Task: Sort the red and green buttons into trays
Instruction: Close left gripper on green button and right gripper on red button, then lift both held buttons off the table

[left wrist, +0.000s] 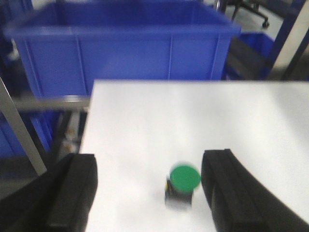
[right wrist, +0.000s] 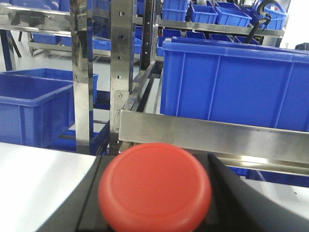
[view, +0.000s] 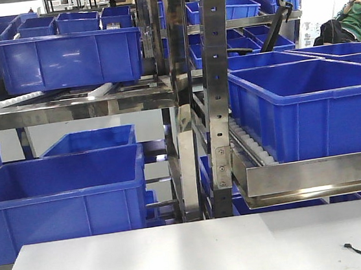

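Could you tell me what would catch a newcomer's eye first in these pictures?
The red button fills the bottom of the right wrist view, held in the right gripper. In the left wrist view, a green button stands on the white table beyond the open left gripper. Blue crates crowd the racks.

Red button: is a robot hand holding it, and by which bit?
It looks so: the right gripper has the red button between its fingers, gripping somewhere under the cap, which hides the contact. The left gripper holds nothing.
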### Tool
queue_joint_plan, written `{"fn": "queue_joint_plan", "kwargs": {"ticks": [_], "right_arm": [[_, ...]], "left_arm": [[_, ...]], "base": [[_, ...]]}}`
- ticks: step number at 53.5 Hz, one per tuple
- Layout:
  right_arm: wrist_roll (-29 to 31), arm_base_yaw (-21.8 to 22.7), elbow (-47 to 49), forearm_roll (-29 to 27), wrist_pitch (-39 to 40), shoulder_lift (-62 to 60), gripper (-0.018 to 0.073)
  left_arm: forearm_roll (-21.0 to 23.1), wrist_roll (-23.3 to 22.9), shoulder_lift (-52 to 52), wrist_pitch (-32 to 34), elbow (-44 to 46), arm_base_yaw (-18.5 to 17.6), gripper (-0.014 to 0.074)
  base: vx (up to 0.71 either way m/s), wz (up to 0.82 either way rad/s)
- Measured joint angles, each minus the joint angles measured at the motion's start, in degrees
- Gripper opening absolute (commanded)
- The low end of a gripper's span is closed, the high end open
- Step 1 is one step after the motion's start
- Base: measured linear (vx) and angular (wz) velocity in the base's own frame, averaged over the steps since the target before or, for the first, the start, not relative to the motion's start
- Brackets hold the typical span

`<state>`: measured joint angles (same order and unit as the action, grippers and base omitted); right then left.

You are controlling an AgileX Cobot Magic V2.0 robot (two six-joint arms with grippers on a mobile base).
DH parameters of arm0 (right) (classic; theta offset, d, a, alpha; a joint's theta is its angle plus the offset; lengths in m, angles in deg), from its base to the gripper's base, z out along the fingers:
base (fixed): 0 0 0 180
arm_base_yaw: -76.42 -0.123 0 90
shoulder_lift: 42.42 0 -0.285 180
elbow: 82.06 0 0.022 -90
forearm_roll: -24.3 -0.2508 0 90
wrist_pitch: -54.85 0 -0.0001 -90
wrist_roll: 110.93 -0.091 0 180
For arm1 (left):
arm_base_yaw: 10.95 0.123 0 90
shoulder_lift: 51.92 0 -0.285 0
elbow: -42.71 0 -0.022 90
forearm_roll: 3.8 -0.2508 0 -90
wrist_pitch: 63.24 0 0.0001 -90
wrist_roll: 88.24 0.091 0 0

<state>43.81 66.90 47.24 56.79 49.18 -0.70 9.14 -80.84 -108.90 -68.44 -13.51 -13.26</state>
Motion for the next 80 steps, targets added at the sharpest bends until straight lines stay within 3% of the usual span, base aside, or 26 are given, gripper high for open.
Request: {"fn": "queue_joint_plan", "kwargs": {"ticks": [8,14,26,36,42,62,80], "right_arm": [[0.0,0.0,0.0,-0.1,0.0,0.8,-0.0009],[0.0,0.0,0.0,-0.1,-0.1,2.5,-0.0009],[0.3,0.0,0.0,-0.1,0.0,6.2,-0.0009],[1.3,0.0,-0.1,0.1,0.1,8.2,-0.0009],[1.5,0.0,-0.1,0.1,0.2,8.4,-0.0009],[1.7,0.0,-0.1,2.1,3.2,8.4,-0.0009],[1.7,0.0,-0.1,2.9,5.7,8.4,-0.0009]], "left_arm": [[5.3,-0.9,-8.3,14.2,-8.7,-3.6,0.0561],[5.1,-1.3,-14.6,23.4,-10.0,-5.3,0.0561],[-5.0,-4.5,-30.6,32.9,-9.9,-6.5,0.0561],[-15.7,-7.7,-42.4,47.1,-9.9,-6.5,0.0561],[-18.6,-8.6,-47.9,54.3,-9.8,-6.5,0.0561],[-16.7,-8.8,-60.3,69.2,-9.0,-6.5,0.0561],[-16.3,-8.8,-66.1,70.1,-2.5,-6.5,0.0559]], "base": [[0.00,0.00],[0.00,0.00],[0.00,0.00],[0.00,0.00],[0.00,0.00],[0.00,0.00],[0.00,0.00]]}}
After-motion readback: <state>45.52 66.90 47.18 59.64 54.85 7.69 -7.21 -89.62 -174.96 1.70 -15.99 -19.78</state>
